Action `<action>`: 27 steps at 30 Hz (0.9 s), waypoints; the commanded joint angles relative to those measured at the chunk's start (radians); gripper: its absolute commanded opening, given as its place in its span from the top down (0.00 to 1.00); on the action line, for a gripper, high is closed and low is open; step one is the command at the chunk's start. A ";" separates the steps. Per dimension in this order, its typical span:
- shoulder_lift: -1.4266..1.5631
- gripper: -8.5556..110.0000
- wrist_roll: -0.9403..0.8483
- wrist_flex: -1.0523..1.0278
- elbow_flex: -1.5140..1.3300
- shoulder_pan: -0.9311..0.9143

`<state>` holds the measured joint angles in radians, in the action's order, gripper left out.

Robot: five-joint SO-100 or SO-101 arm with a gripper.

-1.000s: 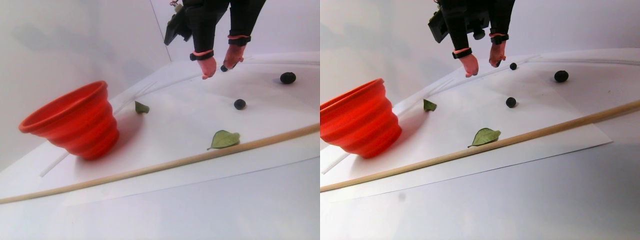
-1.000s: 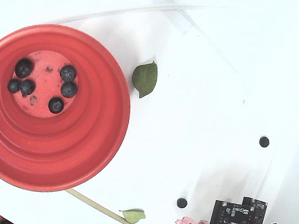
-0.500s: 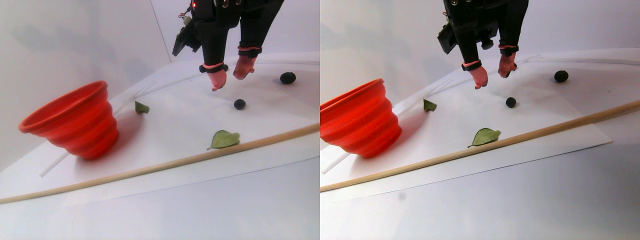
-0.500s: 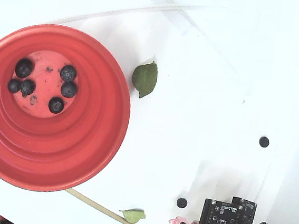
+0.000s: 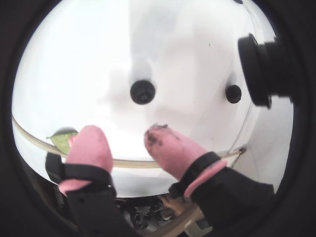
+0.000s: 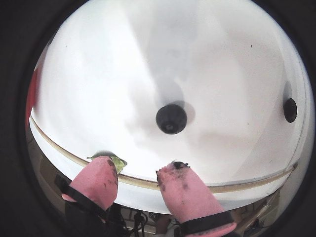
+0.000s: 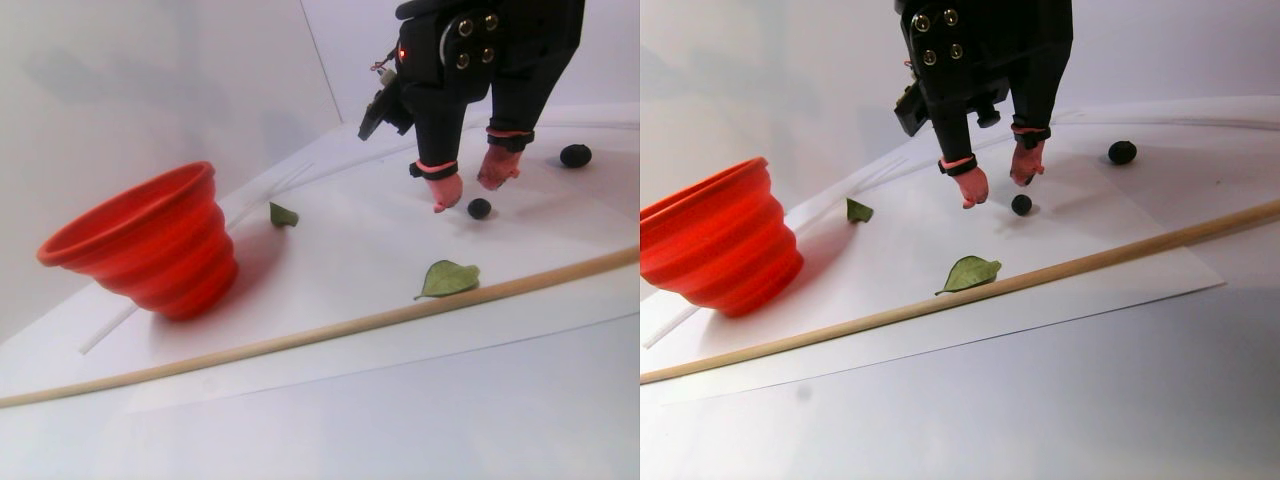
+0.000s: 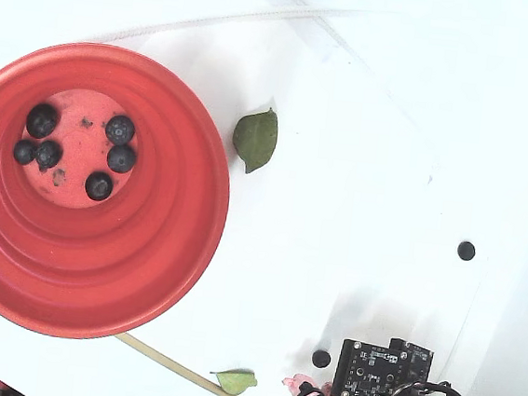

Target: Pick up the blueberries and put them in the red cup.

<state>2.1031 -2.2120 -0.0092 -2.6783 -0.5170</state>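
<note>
Hovering just above a loose blueberry, the gripper has its pink-capped fingers spread apart with nothing between them, the berry lying on the white counter a little ahead of the tips in both wrist views. The stereo pair view shows the same berry just beside the lower fingertip, not yet touched as far as can be told. A second blueberry sits farther off, well apart from the first. In the fixed view the red cup already holds six berries on its paler bottom, so most of the job looks done; two berries appear to remain on the counter. Two green leaves and a thin wooden stick lie nearby and play no part. The cup stands well away from the gripper.
</note>
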 commanded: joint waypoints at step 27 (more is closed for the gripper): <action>-0.166 0.79 0.021 0.112 0.110 -0.009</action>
<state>1.9359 -2.1967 0.0859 -2.5848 -0.5231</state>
